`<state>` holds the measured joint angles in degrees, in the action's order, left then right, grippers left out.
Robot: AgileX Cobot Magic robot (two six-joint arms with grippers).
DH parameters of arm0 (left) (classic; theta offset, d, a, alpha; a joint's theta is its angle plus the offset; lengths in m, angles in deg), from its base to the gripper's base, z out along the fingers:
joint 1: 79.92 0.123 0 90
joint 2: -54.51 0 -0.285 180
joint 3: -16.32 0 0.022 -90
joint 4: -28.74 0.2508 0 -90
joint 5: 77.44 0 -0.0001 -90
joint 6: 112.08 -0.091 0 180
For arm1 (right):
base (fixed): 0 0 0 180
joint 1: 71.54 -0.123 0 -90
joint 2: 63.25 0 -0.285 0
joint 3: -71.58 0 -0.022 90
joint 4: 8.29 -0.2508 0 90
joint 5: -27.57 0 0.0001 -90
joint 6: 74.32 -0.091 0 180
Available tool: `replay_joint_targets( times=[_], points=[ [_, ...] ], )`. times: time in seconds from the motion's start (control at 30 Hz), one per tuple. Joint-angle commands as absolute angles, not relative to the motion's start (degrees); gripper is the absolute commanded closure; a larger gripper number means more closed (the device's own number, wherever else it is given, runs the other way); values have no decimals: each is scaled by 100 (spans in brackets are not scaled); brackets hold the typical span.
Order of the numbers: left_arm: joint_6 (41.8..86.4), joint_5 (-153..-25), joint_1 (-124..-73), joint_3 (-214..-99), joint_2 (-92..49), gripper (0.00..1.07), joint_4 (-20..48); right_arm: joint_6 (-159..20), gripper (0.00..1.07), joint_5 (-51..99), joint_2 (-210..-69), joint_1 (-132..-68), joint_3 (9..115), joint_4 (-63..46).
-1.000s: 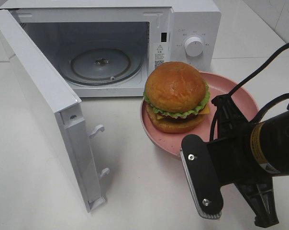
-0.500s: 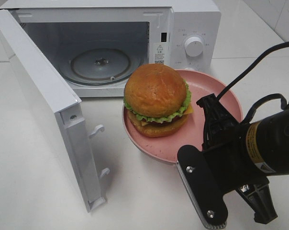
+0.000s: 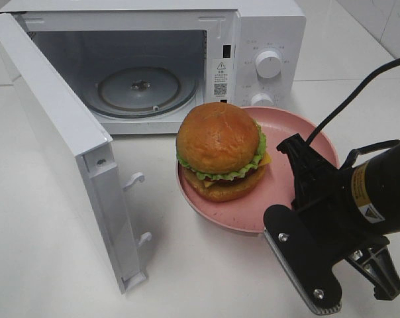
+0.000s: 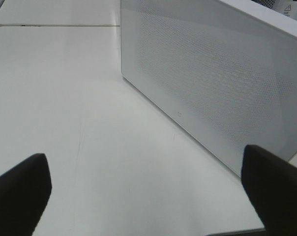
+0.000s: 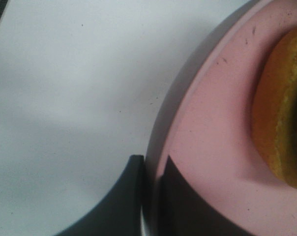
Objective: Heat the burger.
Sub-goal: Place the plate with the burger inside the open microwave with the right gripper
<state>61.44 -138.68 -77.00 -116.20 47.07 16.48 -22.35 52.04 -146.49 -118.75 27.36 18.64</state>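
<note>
Pinching the pink plate (image 5: pixel 207 147) by its rim

Right claw (image 5: pixel 151 167) is closed narrow on the plate's edge, with a finger on either side of the rim. The burger (image 3: pixel 220 149) sits upright on that plate, on the side away from the claw. The plate is just in front of the white microwave (image 3: pixel 266 26), whose door (image 3: pixel 54 119) stands open on the glass turntable (image 3: pixel 139 89). Left claw (image 4: pixel 146 189) is spread wide and holds nothing. It hangs over the white desk (image 3: pixel 48 265) near a dotted white panel of the microwave.
</note>
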Motion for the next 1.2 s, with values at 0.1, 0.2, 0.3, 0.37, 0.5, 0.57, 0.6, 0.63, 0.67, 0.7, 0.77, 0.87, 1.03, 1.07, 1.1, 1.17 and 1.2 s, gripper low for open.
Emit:
replay_joint_targets(
  times=[0.1, 0.2, 0.3, 0.37, 0.5, 0.57, 0.6, 0.63, 0.67, 0.7, 0.77, 0.87, 1.03, 1.07, 1.1, 1.17, 1.2],
  points=[
    [6156, -13880, -7683, -11608, 4736, 9, 1642, -1290, 107, 4825, -14621, -11532, 2759, 1285],
    [6156, -13880, -7683, -11608, 4736, 9, 1642, -734, 107, 4774, -14621, -11325, 2759, 964],
    [6156, -13880, -7683, -11608, 4736, 9, 1642, -373, 107, 4705, -14621, -11090, 2788, 701],
    [6156, -13880, -7683, -11608, 4736, 9, 1642, -149, 107, 4654, -14621, -10930, 2856, 489],
    [6156, -13880, -7683, -11608, 4736, 9, 1642, 504, 107, 4677, -14621, -10804, 3045, 116],
    [6156, -13880, -7683, -11608, 4736, 9, 1642, 590, 107, 4694, -14621, -10804, 3091, 122],
    [6156, -13880, -7683, -11608, 4736, 9, 1642, 590, 107, 4705, -14621, -10804, 3091, 128],
    [6156, -13880, -7683, -11608, 4736, 9, 1642, 590, 107, 4705, -14621, -10804, 3091, 128],
    [6156, -13880, -7683, -11608, 4736, 9, 1642, 630, 107, 4717, -14621, -10804, 3091, 174],
    [6156, -13880, -7683, -11608, 4736, 9, 1642, 681, 107, 4699, -14621, -10804, 3091, 174],
    [6156, -13880, -7683, -11608, 4736, 9, 1642, 710, 107, 4671, -14621, -10804, 3091, 168],
    [6156, -13880, -7683, -11608, 4736, 9, 1642, 733, 107, 4625, -14621, -10804, 3091, 134],
    [6156, -13880, -7683, -11608, 4736, 9, 1642, 739, 107, 4499, -14632, -10815, 3097, 122],
    [6156, -13880, -7683, -11608, 4736, 9, 1642, 739, 107, 4499, -14632, -10815, 3097, 122],
    [6156, -13880, -7683, -11608, 4736, 9, 1642, 739, 107, 4465, -14724, -10827, 3160, 122],
    [6150, -13880, -7683, -11608, 4736, 9, 1642, 739, 107, 4476, -14861, -10827, 3257, 105],
    [6150, -13880, -7683, -11608, 4736, 9, 1642, 733, 107, 4476, -14936, -10827, 3321, 111]
  ],
)
